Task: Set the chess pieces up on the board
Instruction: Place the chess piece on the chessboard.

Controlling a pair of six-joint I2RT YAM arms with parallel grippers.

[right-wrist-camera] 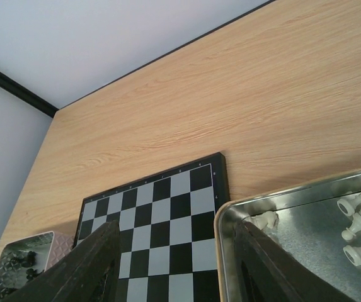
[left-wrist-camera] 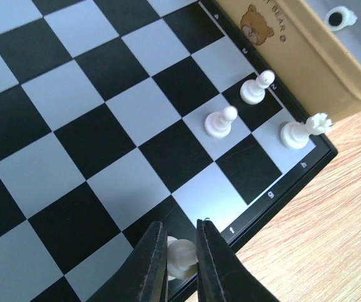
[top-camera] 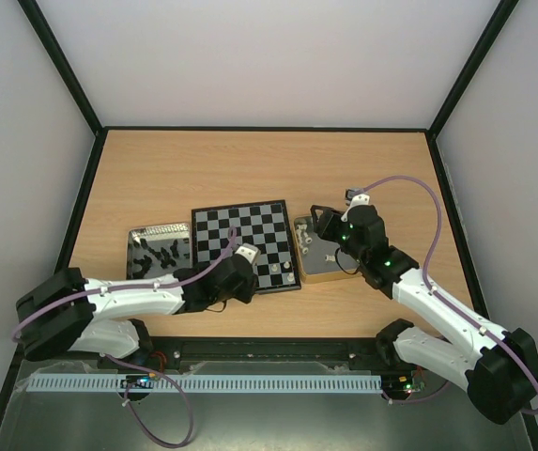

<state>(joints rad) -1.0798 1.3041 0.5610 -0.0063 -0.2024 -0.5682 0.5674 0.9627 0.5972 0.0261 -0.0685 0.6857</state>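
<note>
Only the left wrist view shows the left gripper [left-wrist-camera: 180, 228] pinched shut on a white piece [left-wrist-camera: 181, 258] at the near edge of the board [left-wrist-camera: 73, 126]; from overhead it is hidden. The right gripper [right-wrist-camera: 179, 229] gapes wide, holding nothing, over the tin [right-wrist-camera: 275, 202] of white pieces [right-wrist-camera: 356, 220]

The board [top-camera: 245, 246] carried black and silvery-white checks inside a thin black border. The chess pieces [left-wrist-camera: 220, 122] standing on it were cream-white; those in the silver left tin [top-camera: 137, 237] were black. The right tin [left-wrist-camera: 293, 44] was tan outside with a brown bear print. The bench [top-camera: 250, 169] showed light wood grain. The left gripper [left-wrist-camera: 180, 239] was black.
</note>
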